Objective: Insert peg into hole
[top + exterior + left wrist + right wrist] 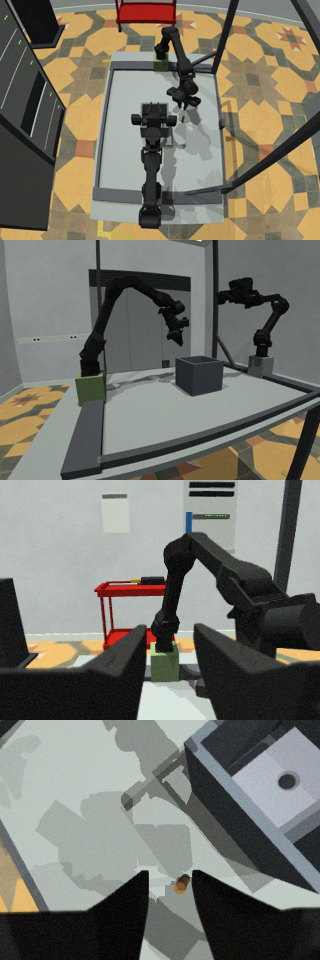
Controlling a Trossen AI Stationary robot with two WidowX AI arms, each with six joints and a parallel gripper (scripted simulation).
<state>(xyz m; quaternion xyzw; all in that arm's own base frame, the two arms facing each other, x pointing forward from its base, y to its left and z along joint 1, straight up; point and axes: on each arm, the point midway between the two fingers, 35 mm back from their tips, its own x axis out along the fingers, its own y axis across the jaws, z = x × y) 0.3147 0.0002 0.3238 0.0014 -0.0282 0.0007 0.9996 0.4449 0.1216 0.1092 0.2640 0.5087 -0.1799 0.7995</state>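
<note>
The small tan peg (183, 118) stands upright on the table just right of the dark open box (154, 121). In the right wrist view the peg (181, 884) shows between my fingertips but far below them. My right gripper (185, 105) hangs above the peg, pointing down, open and empty; it also shows in the right wrist view (170, 872). The box (260, 795) has a pale plate with a round hole (287, 781) at its bottom. My left gripper (154, 106) is high over the box, held level, open and empty. From the side, the box (199, 374) hides the peg.
The right arm stands on a green block (90, 387), the left arm on a grey block (259, 366). A raised dark rim (196, 437) frames the table. Slanted frame posts (224, 38) stand at the table's right side. A red cart (146, 11) stands beyond the table.
</note>
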